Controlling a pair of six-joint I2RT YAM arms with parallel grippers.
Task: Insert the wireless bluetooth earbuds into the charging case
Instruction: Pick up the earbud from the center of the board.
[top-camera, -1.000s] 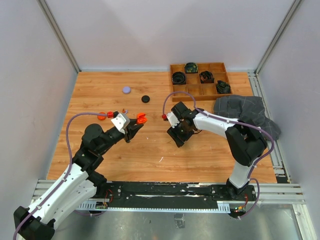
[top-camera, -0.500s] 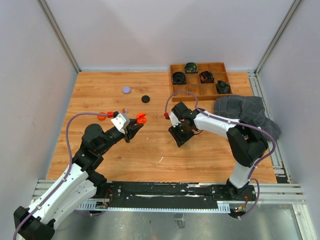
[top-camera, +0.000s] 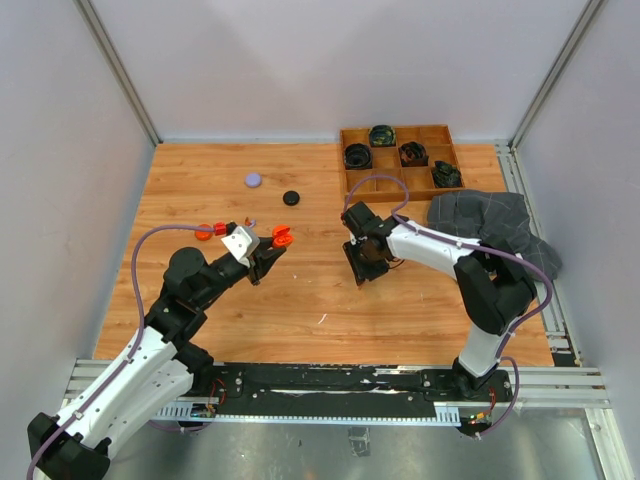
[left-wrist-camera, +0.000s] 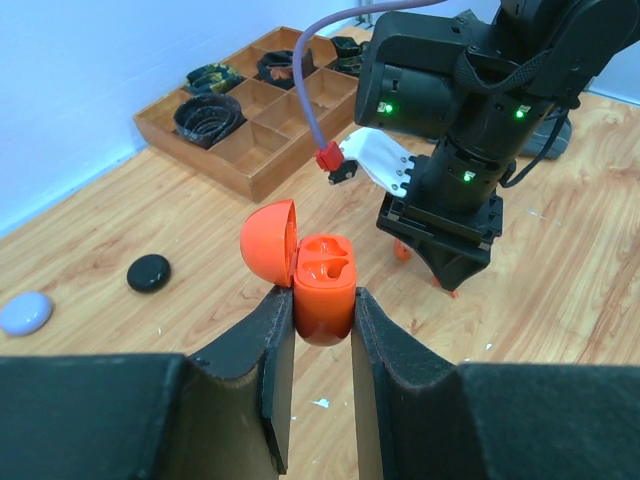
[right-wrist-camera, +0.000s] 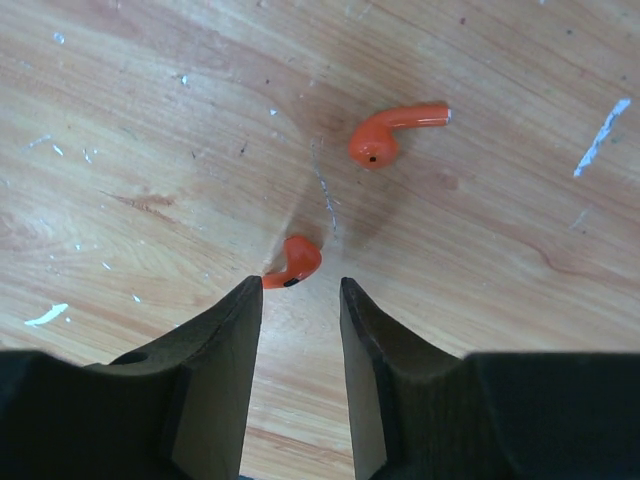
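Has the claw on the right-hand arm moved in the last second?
Yes. The right gripper has shifted slightly to the right, toward the wooden tray and away from the orange case, which has stayed put.

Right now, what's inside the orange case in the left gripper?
The orange case is open and its two wells look empty. Its lower body is in plain view at the left gripper's fingertips. Both orange earbuds lie on the table.

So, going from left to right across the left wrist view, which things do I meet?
Lilac round case, black round case, open orange charging case, right tool. The wooden tray is left out: it spans several of them.
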